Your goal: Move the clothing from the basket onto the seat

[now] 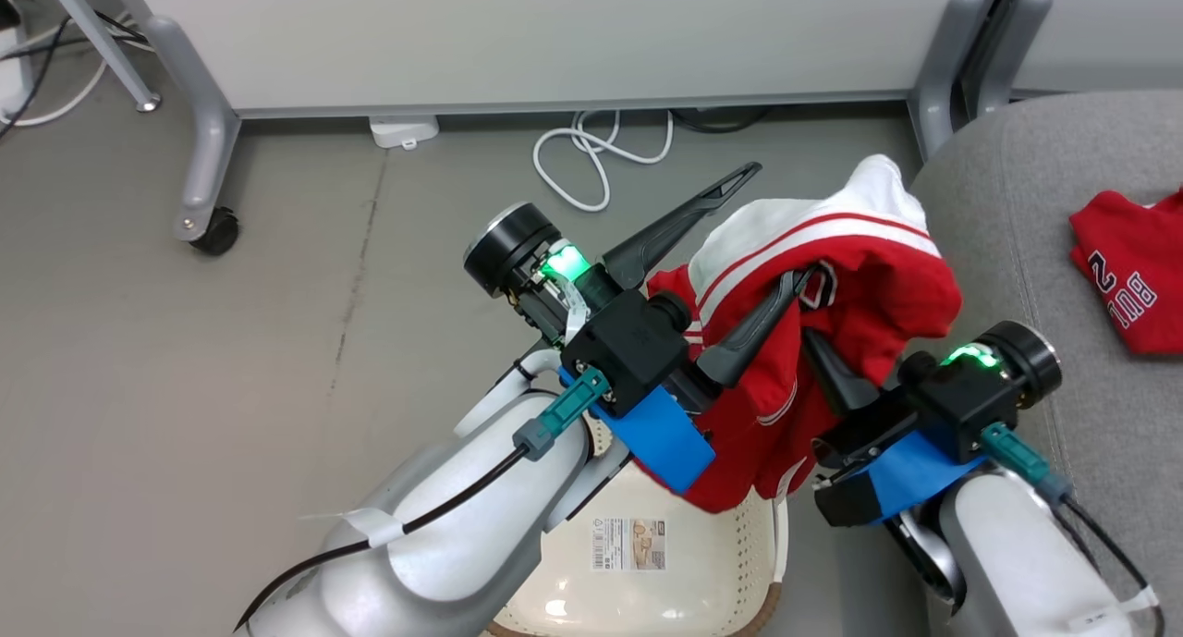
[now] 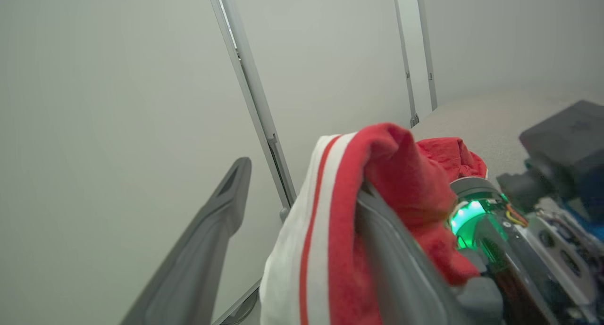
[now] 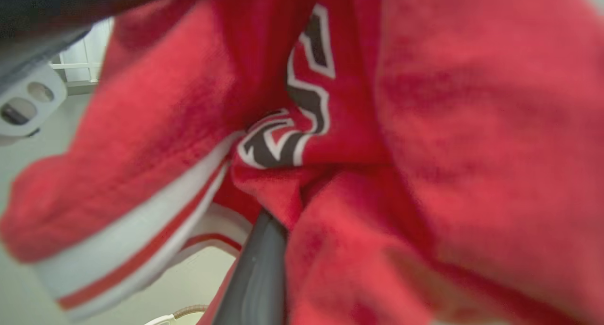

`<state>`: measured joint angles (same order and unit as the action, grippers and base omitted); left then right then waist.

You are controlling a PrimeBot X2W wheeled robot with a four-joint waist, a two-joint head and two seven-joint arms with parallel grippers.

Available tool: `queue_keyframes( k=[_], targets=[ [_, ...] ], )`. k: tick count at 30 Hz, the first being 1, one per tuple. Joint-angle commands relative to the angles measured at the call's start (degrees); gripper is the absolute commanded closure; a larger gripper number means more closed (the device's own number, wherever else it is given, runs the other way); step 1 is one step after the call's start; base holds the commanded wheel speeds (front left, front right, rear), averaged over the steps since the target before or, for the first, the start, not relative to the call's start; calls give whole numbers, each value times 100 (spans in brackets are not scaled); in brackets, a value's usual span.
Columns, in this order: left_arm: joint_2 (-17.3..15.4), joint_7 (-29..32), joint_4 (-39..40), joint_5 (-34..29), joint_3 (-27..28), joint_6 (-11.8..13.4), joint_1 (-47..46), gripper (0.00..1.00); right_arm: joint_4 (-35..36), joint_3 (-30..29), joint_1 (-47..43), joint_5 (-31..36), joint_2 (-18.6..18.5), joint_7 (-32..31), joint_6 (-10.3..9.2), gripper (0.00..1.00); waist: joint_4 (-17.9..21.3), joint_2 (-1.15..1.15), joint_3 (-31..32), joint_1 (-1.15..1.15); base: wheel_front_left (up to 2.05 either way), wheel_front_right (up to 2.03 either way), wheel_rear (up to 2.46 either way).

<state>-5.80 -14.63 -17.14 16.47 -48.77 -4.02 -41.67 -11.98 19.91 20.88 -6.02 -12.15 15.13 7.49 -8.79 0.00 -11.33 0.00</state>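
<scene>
Above the floor, the left gripper [image 1: 779,223] stands with its claw spread wide, one finger free in the air and the other under a red garment [image 1: 869,276] with white striped trim. The cloth hangs over the right rim of the cream basket [image 1: 702,572], whose bare bottom shows a barcode label [image 1: 629,543]. The right gripper [image 1: 827,364], fingers pressed together, pinches a fold of the same garment. At right, a second red garment [image 1: 1129,281] lies on the grey seat [image 1: 1007,202], back from its rounded edge.
</scene>
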Motion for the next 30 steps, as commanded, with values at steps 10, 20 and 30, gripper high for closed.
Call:
queue_keyframes(
  k=[10, 20, 30],
  targets=[
    [-105, 19, 7, -75, -212, -40, 89, 0, 205, -900, 75, 119, 45, 3, 1, 100, 394, 0, -357, 0, 0, 0, 0],
    [-205, 65, 65, -131, -455, -66, 135, 0, 450, -1695, -61, 204, 185, 3, 1, 100, 924, 0, -590, 0, 0, 0, 0],
    [-436, 109, 175, -140, -454, -8, 75, 0, 714, -2250, -357, 231, 410, 3, 1, 100, 1529, 0, -817, 0, 0, 0, 0]
  ],
)
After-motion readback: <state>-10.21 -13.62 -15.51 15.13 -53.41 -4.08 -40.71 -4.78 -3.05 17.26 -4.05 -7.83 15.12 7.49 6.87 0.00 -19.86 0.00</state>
